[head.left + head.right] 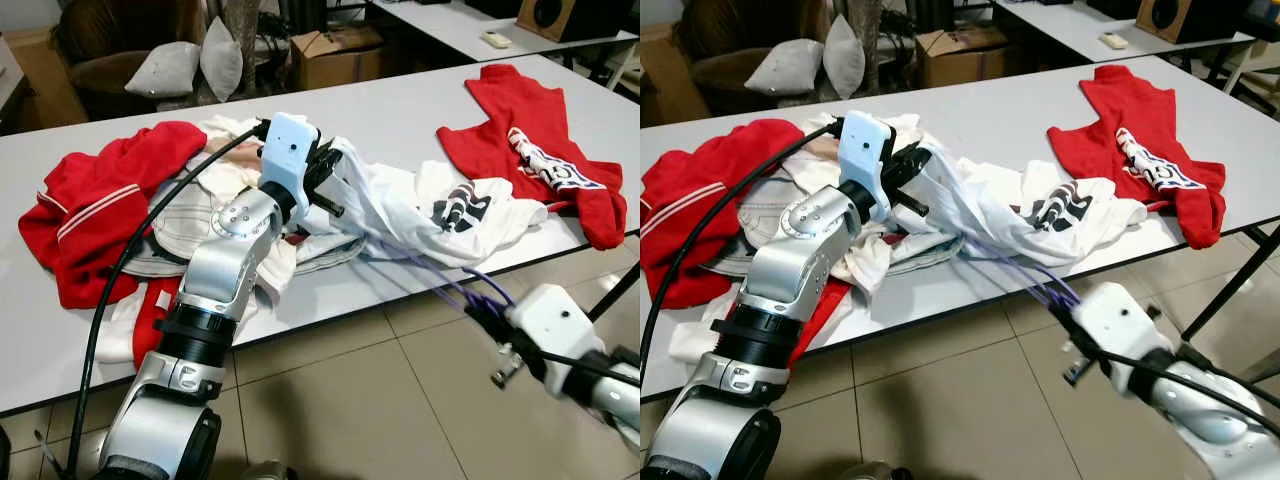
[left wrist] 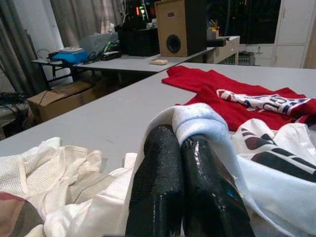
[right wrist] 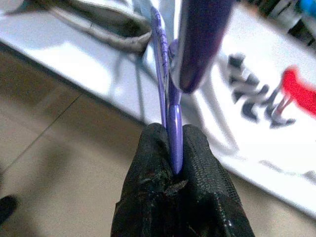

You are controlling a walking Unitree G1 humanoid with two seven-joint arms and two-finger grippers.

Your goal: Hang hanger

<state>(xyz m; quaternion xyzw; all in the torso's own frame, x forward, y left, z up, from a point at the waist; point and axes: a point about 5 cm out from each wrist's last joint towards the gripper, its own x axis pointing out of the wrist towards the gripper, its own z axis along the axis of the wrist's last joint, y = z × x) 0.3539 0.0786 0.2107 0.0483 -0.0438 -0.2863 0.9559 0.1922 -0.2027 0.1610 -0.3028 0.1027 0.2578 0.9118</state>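
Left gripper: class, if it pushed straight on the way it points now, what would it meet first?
Probably the white shirt: the left gripper is already shut on its fabric, and more lies just beyond. Depth past that is unclear.

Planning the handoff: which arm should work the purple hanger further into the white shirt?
Right. Its right hand is already shut on the purple hanger, which reaches into the white shirt. The left hand is busy pinching the shirt's fabric on the table.

A white table (image 1: 400, 115) bears a red garment (image 1: 530, 150), white shirts (image 1: 440, 210) and red clothes (image 1: 100, 210)
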